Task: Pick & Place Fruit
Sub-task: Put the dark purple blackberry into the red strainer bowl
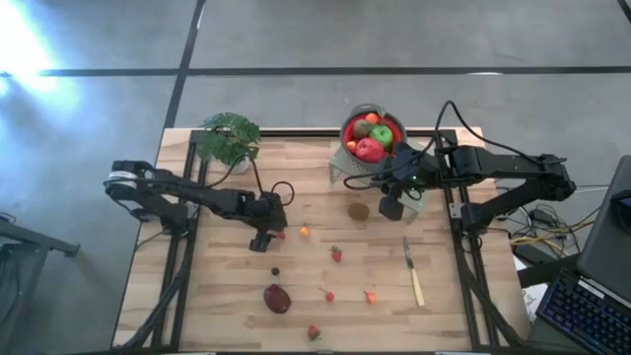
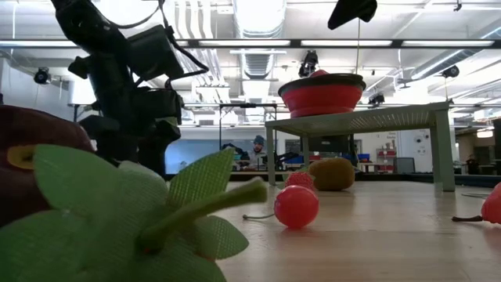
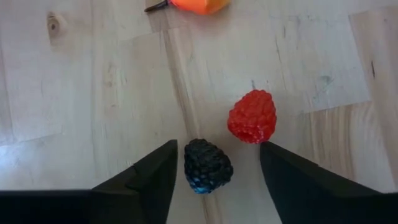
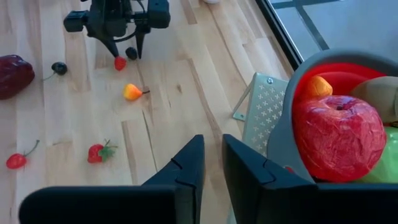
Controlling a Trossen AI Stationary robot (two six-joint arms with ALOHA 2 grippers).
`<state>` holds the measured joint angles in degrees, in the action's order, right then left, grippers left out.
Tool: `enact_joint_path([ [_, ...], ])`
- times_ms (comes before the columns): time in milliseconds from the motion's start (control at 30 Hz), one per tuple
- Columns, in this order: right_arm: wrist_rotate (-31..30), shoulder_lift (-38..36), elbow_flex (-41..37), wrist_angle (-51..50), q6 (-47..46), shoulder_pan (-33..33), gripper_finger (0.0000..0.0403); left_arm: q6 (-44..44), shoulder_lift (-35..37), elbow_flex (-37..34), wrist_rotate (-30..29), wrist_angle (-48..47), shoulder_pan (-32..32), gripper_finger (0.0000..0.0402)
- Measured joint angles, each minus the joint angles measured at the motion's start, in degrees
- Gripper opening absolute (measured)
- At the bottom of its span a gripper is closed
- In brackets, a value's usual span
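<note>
A blackberry [image 3: 208, 165] lies on the wooden table between the two fingers of my left gripper [image 3: 217, 146]. The gripper is open and points steeply down, with table showing on each side of the berry. A red raspberry [image 3: 252, 116] lies just beyond the fingertips, and a small orange fruit [image 3: 199, 4] lies farther off. In the high view my left gripper [image 1: 264, 237] is at the table's left middle. My right gripper [image 1: 391, 209] hangs shut and empty, raised above the table near the red bowl [image 1: 373, 133] of fruit, which holds a red apple [image 4: 339, 137].
The bowl stands on a metal stand [image 2: 356, 119]. A kiwi [image 1: 359, 210], strawberries [image 1: 336, 254], a cherry [image 1: 328, 295], a maroon plum [image 1: 277, 298] and a dark stemmed fruit [image 1: 275, 271] are scattered on the table. A knife [image 1: 412, 271] lies at the right and a potted plant [image 1: 229, 138] at the far left.
</note>
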<state>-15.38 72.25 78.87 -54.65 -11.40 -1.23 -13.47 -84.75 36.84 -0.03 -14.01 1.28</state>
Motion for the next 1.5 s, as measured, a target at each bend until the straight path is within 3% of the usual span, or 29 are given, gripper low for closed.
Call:
enact_joint_path([
  [400,-0.06,0.00,0.00,-0.08,0.02,0.00,0.0027,1.77,-0.07,-0.02,-0.61,-0.83,0.02,0.0160],
  [667,-0.20,0.00,0.00,-0.09,1.29,0.00,0.0043,5.00,0.24,-0.06,-1.00,-1.49,0.04,0.0116],
  [867,-0.20,0.00,0.07,0.00,2.44,0.00,0.0055,7.94,1.38,-0.19,-1.93,-3.07,0.13,0.0115],
  [1233,-0.15,0.00,0.17,9.35,17.98,-3.47,0.0041,13.53,7.59,1.73,-1.29,-4.09,0.15,0.0110],
  [1500,-1.15,0.91,-0.13,14.42,31.54,-6.35,0.0016,20.47,16.48,2.03,-0.97,7.46,1.00,0.0117],
])
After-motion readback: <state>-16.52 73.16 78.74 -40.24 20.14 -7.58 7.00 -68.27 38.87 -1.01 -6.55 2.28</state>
